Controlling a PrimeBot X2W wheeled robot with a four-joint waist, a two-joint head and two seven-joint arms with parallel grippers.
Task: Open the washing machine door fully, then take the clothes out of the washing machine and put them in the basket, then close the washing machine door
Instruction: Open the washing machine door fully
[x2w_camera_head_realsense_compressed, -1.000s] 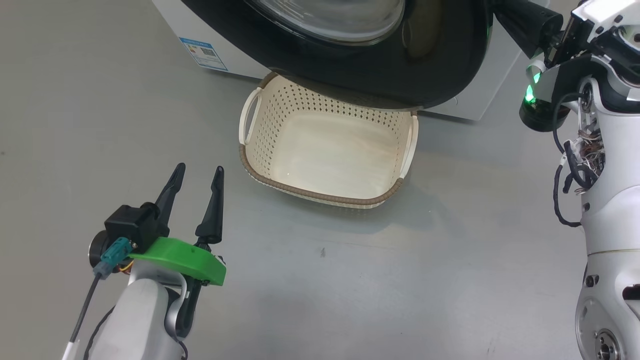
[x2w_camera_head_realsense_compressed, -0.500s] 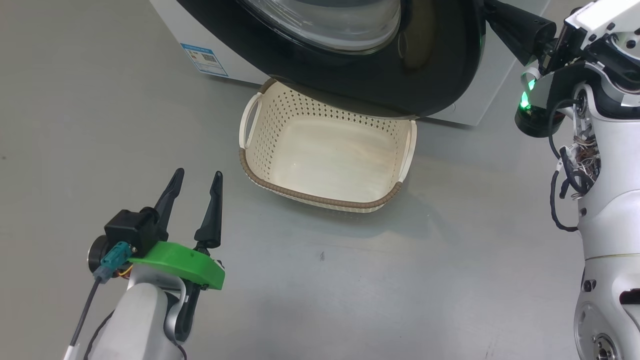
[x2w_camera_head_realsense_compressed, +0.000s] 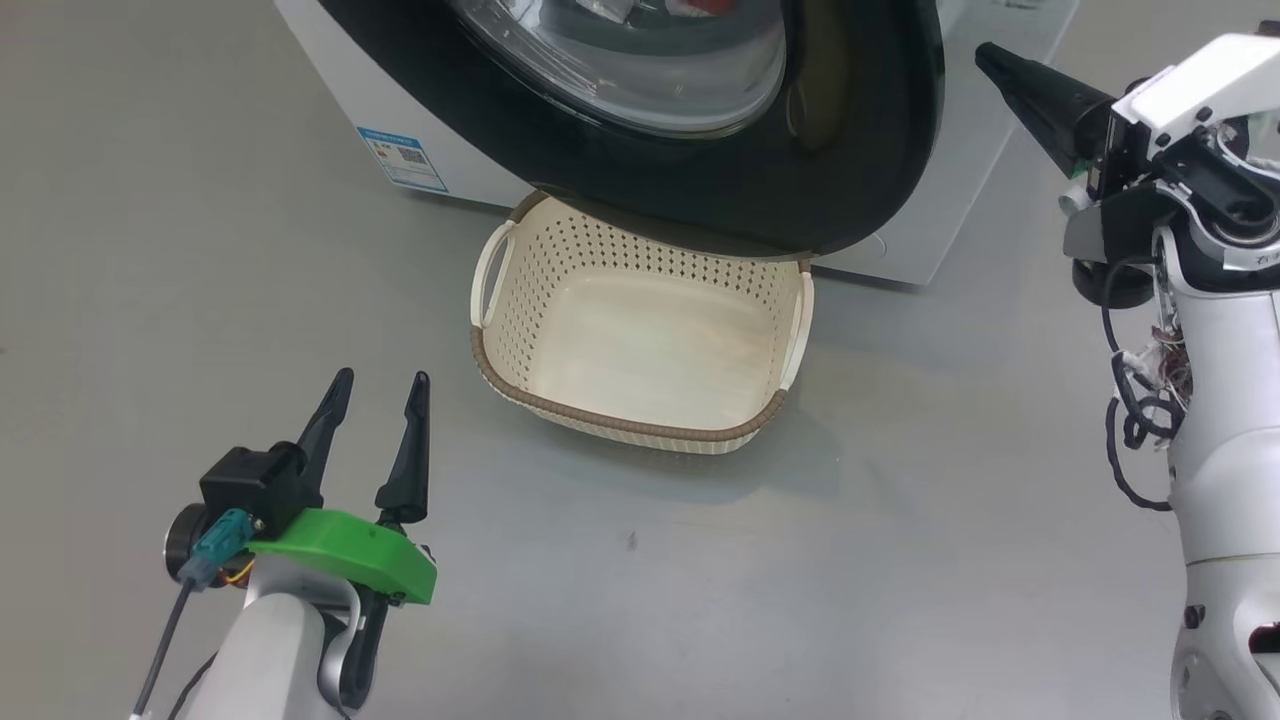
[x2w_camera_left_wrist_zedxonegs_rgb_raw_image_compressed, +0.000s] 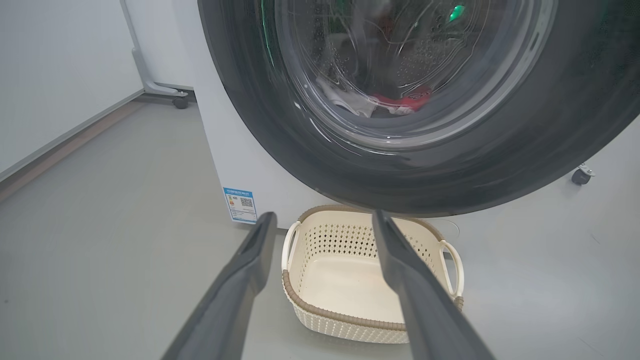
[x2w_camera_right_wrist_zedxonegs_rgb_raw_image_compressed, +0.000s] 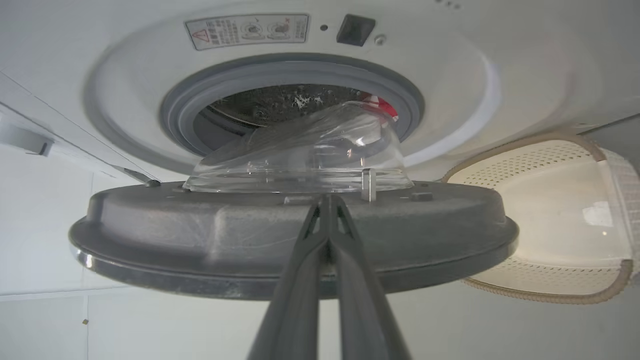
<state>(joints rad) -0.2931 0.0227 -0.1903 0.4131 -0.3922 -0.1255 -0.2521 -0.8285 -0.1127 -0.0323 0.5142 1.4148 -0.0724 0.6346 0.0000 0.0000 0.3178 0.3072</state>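
- So far the door (x2w_camera_head_realsense_compressed: 700, 190) is only part way open. It hangs out over the basket (x2w_camera_head_realsense_compressed: 620, 425) on the floor.
- It looks like it must swing wider.
- Red and white clothes (x2w_camera_left_wrist_zedxonegs_rgb_raw_image_compressed: 400, 97) lie inside the washer (x2w_camera_head_realsense_compressed: 330, 50), and the basket has nothing in it.
- Right gripper (x2w_camera_right_wrist_zedxonegs_rgb_raw_image_compressed: 327, 200) is pinched tight on nothing, just beside the door's edge.
- Left gripper (x2w_camera_head_realsense_compressed: 381, 376) is spread wide, near the basket.
- Left to do: finish opening, move the clothes, close the door.

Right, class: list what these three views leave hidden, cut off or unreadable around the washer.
Clothes: left wrist view, warped by the door glass; lettering unreadable.
Basket far rim: head view, covered by the door.
Blue label: head view, print too small.
Washing machine top: head view, cut by upper edge.
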